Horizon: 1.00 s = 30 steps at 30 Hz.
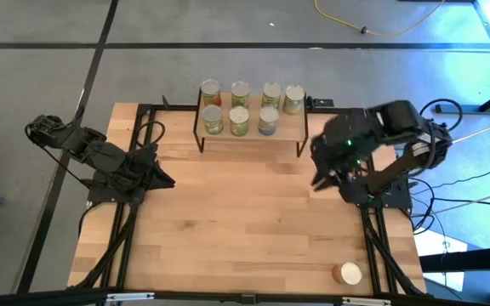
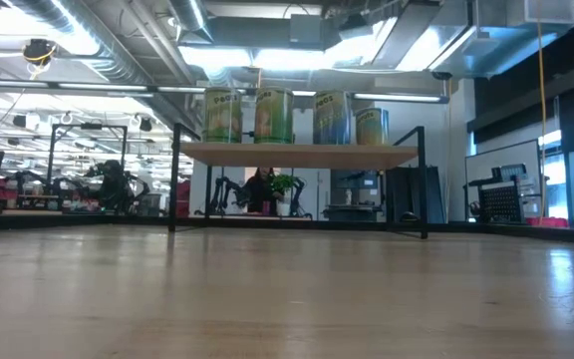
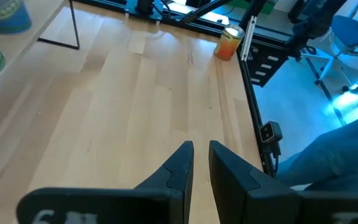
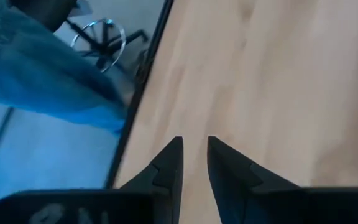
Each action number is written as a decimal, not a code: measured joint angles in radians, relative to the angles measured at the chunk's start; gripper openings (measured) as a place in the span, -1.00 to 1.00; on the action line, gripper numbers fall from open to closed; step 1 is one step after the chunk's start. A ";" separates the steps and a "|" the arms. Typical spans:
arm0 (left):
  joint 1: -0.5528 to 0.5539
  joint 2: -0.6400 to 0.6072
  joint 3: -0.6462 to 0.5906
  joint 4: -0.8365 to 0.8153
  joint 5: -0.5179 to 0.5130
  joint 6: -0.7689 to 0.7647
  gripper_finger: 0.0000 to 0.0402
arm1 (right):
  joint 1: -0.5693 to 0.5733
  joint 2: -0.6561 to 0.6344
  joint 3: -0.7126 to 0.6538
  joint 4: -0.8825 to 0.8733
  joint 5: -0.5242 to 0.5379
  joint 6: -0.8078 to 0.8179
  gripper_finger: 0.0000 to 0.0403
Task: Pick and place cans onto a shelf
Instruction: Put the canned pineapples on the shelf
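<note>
- High view: seven cans (image 1: 240, 108) upright on the shelf (image 1: 292, 128) at the table's far edge, four in the back row, three in front, silvery tops facing up. Eighth can (image 1: 347, 274) alone near the table's (image 1: 228, 221) near right corner, well apart from the shelf; seen from above as a pale disc with an orange rim, so apparently upright. Left gripper (image 1: 162, 178) raised at the left side, pointing toward the middle. Right gripper (image 1: 321, 180) under the bulky right arm just off the shelf's right end, fingertips hard to make out.
- Low view: shelf seen edge-on, four cans standing above the board; the rest hidden behind them. Neither arm in sight. Lone can out of sight.
- Left wrist view: fingers (image 3: 179, 165) nearly together, a slim gap between, nothing held. Orange can (image 3: 229, 43) upright near the table's edge; two shelf cans cut off at the corner.
- Right wrist view: fingers (image 4: 169, 162) close, narrow gap, empty, above bare table by its edge. Blue blurred shape beyond, unidentifiable.
</note>
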 joint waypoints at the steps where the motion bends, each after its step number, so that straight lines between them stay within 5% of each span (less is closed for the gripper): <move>1: 0.000 0.000 0.000 0.001 0.000 0.000 -0.78 | 0.024 -0.020 -0.037 0.001 0.000 0.038 -0.63; 11: 0.000 0.001 0.000 0.003 -0.027 -0.042 -0.78 | 0.260 -0.213 -0.455 -0.003 0.000 0.367 -0.63; 19: 0.000 0.001 0.000 0.004 -0.049 -0.089 -0.78 | 0.374 -0.238 -0.729 0.024 -0.077 0.537 -0.63; 30: 0.000 0.001 0.000 0.004 -0.113 -0.104 -0.78 | 0.507 -0.237 -1.093 0.472 -0.133 0.507 -0.63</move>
